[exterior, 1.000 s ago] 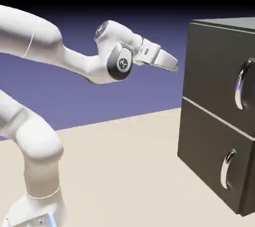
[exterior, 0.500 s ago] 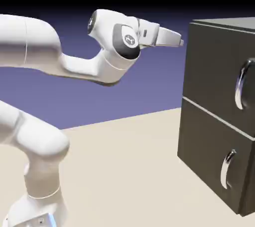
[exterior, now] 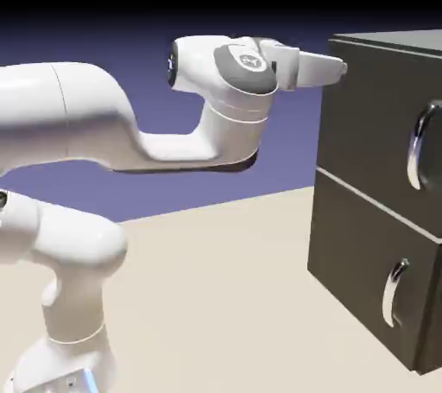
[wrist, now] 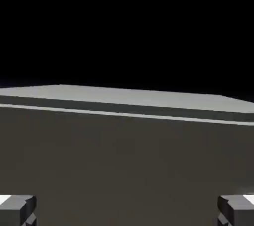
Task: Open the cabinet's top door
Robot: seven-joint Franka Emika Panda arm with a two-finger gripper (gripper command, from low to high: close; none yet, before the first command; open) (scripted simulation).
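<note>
The cabinet (exterior: 371, 167) stands tall at the exterior view's right, its long axis running up and down, its upright body running off the right edge of the picture. And the top door (exterior: 367, 123) is closed, the upper of two stacked panels, facing toward the arm's side and the camera, its lower edge marked by a pale line that slopes down to the right. On it, near the picture's right edge, sits a curved silver handle (exterior: 419, 145), upright, bowed outward, its length running vertically.

Here is the claw (exterior: 344, 69), spread wide with nothing between its fingertips, pointing right at the upper part of the cabinet, to the left of that handle. In the exterior view its tip overlaps the cabinet's edge; whether they touch, one cannot tell. The hand view has the fingertips far apart at the bottom corners, the dark panel filling the space ahead, and the cabinet's paler top (wrist: 124, 94) stretching across above it.

Below, the lower door (exterior: 367, 266) is closed too, with its own curved silver handle (exterior: 394, 293). The white arm (exterior: 86, 115) reaches in from the left, nothing standing between claw and panel. Underneath lies a pale beige desk (exterior: 216, 296), and behind, a blue-violet backdrop (exterior: 285, 149) darkens to black at the top.
</note>
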